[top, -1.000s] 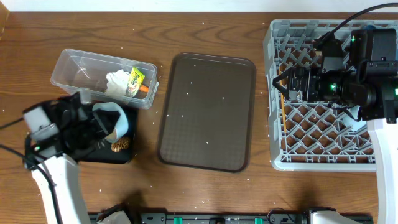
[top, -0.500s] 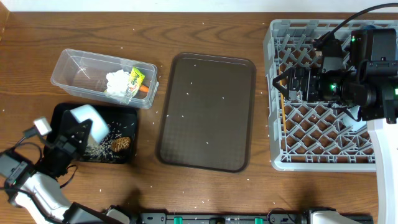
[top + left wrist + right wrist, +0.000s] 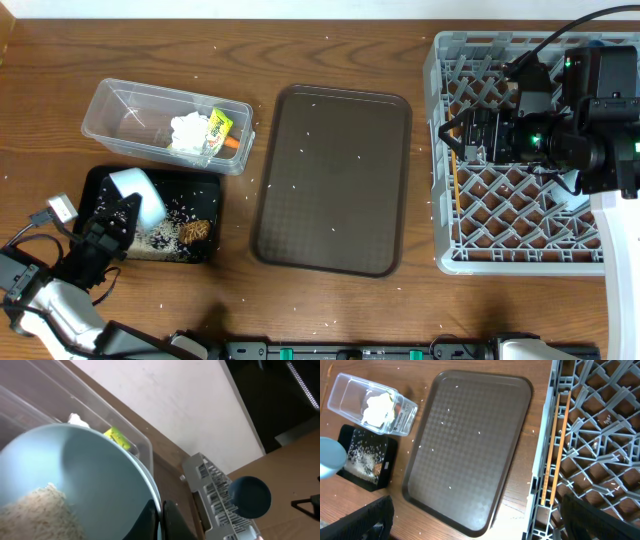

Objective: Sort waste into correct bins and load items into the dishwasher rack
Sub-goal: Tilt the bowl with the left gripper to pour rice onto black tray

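My left gripper (image 3: 126, 208) is shut on the rim of the pale blue bowl (image 3: 137, 193), which is tilted over the black tray (image 3: 203, 193). In the left wrist view its fingers (image 3: 167, 521) pinch the bowl (image 3: 95, 480) rim, and rice (image 3: 35, 510) lies inside. Loose rice (image 3: 163, 231) and a brown food lump (image 3: 196, 231) lie in the black tray. The clear tub (image 3: 120, 105) holds the tissue (image 3: 187, 130), wrapper (image 3: 217, 126) and carrot (image 3: 232, 143). My right gripper (image 3: 455, 135) hangs open over the grey rack (image 3: 436, 200), nothing between its fingers (image 3: 365, 520).
A brown serving tray (image 3: 333, 180) dotted with rice grains lies between the bins and the rack. Orange sticks (image 3: 557, 445) rest along the rack's left side. A dark blue round item (image 3: 249, 496) stands at the rack. Scattered grains dot the wooden table.
My left arm has drawn back toward the lower left, tipping the bowl over the black tray, where rice now lies. The right arm has not moved.
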Robot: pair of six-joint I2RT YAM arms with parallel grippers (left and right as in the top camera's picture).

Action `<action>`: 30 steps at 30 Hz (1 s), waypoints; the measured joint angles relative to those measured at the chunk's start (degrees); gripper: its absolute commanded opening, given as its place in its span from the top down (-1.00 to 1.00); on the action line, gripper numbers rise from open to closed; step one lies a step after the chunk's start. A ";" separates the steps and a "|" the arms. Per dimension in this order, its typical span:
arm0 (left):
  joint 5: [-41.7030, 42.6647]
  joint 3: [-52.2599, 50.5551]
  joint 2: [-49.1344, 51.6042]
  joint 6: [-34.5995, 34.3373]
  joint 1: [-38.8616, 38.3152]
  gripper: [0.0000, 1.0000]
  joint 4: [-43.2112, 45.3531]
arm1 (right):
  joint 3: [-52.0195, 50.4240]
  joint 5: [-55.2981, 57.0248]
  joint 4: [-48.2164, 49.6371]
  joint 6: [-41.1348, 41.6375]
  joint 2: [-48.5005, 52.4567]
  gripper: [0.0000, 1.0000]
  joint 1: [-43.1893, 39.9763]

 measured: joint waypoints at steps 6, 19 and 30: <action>-0.37 -0.70 1.75 1.33 0.00 0.88 0.24 | 0.00 0.00 0.00 0.00 0.00 -0.98 0.00; -5.03 -1.27 1.88 0.11 0.00 0.87 2.25 | 0.00 -0.02 0.39 0.00 0.00 -0.98 0.00; -10.91 -1.49 2.01 -7.87 0.09 0.88 6.51 | 0.00 -0.02 1.29 0.07 0.00 -0.98 0.00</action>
